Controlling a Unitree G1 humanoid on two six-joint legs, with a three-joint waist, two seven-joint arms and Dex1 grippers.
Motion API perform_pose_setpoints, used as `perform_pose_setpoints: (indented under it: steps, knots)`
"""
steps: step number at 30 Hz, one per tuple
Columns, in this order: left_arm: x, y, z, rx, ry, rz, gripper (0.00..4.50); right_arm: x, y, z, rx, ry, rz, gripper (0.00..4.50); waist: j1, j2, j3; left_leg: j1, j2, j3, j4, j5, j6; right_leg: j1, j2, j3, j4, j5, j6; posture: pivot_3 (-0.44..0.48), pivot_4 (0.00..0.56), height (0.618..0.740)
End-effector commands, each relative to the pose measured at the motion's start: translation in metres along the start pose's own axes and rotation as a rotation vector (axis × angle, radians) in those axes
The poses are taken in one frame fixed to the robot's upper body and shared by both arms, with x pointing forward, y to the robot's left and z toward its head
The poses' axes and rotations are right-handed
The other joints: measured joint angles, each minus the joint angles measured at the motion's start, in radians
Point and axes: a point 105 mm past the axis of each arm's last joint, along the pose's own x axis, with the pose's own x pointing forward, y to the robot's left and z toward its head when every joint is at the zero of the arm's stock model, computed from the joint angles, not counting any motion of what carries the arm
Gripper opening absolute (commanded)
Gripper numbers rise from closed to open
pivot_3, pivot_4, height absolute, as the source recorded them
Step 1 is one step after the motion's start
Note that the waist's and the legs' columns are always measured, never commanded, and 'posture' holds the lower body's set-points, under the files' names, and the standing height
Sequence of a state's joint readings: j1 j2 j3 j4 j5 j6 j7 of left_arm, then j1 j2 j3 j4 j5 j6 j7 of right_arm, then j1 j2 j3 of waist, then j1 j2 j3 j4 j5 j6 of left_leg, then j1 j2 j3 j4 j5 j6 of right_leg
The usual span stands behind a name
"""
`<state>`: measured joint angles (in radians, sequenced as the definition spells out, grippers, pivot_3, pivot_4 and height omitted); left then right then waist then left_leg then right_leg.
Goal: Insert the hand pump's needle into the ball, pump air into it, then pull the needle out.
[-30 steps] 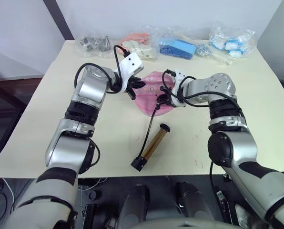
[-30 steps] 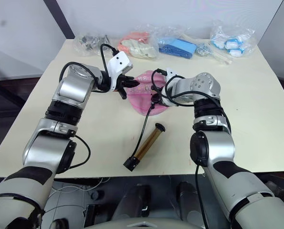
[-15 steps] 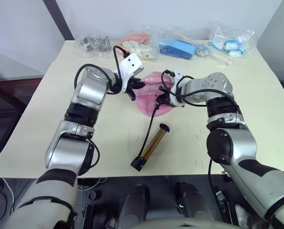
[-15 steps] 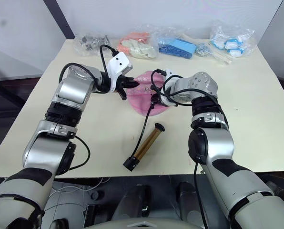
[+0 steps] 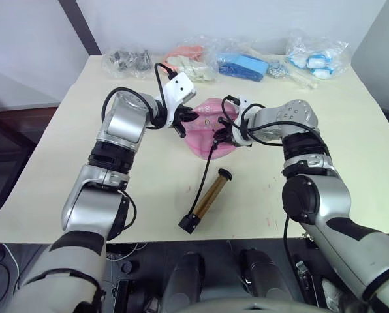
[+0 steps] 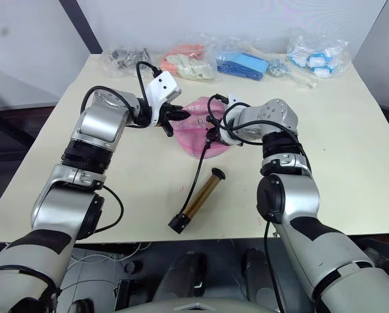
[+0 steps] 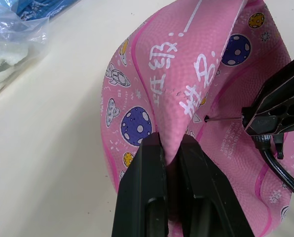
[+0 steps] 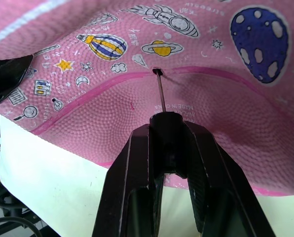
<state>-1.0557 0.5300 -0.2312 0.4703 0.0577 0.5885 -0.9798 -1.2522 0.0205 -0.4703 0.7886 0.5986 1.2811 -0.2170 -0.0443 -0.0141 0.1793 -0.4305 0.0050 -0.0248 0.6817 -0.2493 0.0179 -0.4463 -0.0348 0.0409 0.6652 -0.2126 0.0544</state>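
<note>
Two grippers meeting at the limp pink rubber ball with cartoon prints (image 5: 211,127), mid-table. Left gripper (image 5: 183,122) at its 9 o'clock edge, right gripper (image 5: 225,135) at 3 o'clock. Gold-brass hand pump with black caps (image 5: 206,199) lying at 6 o'clock, thin black hose (image 5: 206,166) running up.

Left wrist: black fingers (image 7: 142,192) pinched on a fold of ball.

Right wrist: fingers (image 8: 132,185) clamped on the black fitting; thin metal needle (image 8: 160,91) tip in the valve hole.
</note>
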Motion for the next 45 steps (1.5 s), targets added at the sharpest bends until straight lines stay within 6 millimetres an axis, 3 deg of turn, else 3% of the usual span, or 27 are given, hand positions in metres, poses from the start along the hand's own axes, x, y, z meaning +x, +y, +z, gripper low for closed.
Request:
perform_pose_setpoints:
  steps: [1, 45]
  knots:
    - [-0.001, -0.005, 0.005, -0.005, -0.019, -0.027, 0.03, -0.008, 0.014, 0.015, -0.029, -0.067, 0.015, 0.31, 0.0, 0.0, 0.0, 0.0, 0.0, 0.0, 0.0, 0.0, 0.0, 0.0, 0.0, 0.0, 0.0, 0.0, 0.0, 0.0, 0.15, 0.74]
    - [-0.001, -0.012, -0.014, -0.091, 0.056, -0.054, 0.03, -0.009, 0.018, 0.016, -0.03, -0.078, 0.033, 0.31, -0.003, 0.0, 0.0, 0.001, 0.0, -0.001, 0.0, 0.0, 0.0, 0.0, 0.0, 0.001, 0.0, 0.0, 0.0, 0.0, 0.15, 0.74]
